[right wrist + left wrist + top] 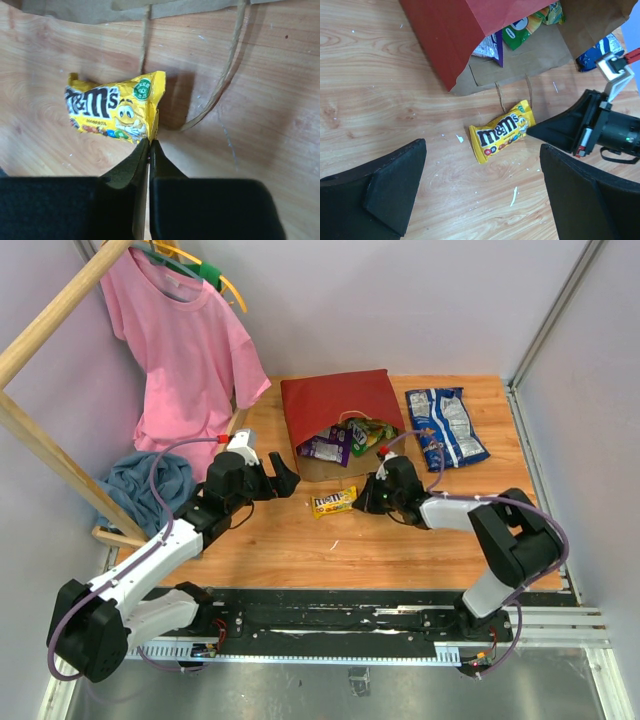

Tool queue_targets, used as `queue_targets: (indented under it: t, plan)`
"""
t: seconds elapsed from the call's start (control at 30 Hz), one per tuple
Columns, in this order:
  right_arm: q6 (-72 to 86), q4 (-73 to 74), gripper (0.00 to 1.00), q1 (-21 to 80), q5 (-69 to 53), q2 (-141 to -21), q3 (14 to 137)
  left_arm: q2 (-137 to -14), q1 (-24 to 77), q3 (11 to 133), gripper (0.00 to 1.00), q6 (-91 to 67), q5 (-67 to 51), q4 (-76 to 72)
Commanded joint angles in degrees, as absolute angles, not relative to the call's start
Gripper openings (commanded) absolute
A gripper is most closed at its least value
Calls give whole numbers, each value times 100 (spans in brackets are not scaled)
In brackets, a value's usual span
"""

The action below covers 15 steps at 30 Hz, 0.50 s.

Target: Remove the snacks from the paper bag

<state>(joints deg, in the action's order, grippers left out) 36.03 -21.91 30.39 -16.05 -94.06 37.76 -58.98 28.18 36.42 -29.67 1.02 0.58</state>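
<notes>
Light wooden bench (300, 550), grain running across, white specks (514, 196) scattered on it. Pale walls (400, 300) close it in, with a metal post in the far right corner. On the left leans a wooden rack (50, 315) with a pink shirt (185, 370) on a hanger, and a blue cloth (140, 485) is heaped at its foot. A black rail (330, 620) runs along the near edge.

The red bag (335, 400) lies on its side at the far middle, brown mouth gaping toward the arms. A purple packet (325, 448) and a green packet (520, 31) poke out of the mouth, and their print is too small to read. A blue-white packet (446, 426) lies flat on the bench just right of the bag, lettering unreadable from here.

Out in front of the mouth lies the yellow pack (502, 132), flat on the wood. It reads "m&m's" in brown, with a yellow cartoon candy beside it and a round green badge I can't make out. A twisted handle (227, 75) loops onto the bench just beside it.

The right claw (150, 146) is low, fingers pressed together, tips right at the pack's corner. I can't tell whether any foil is caught between them. The left claw (275, 478) hangs over the bench left of the pack, fingers spread wide, gripping nothing.
</notes>
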Motion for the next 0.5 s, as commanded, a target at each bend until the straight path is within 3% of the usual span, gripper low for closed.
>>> queue_targets:
  t: [0.0, 0.47]
  plan:
    - [3355, -1569, 1, 3156, -1626, -8612, 3766, -5848, 2785, 3815, 100, -2874, 167, 46]
    - [2579, 528, 1, 2762, -41, -4621, 2781, -5987, 2778, 3823, 100, -2875, 74, -111]
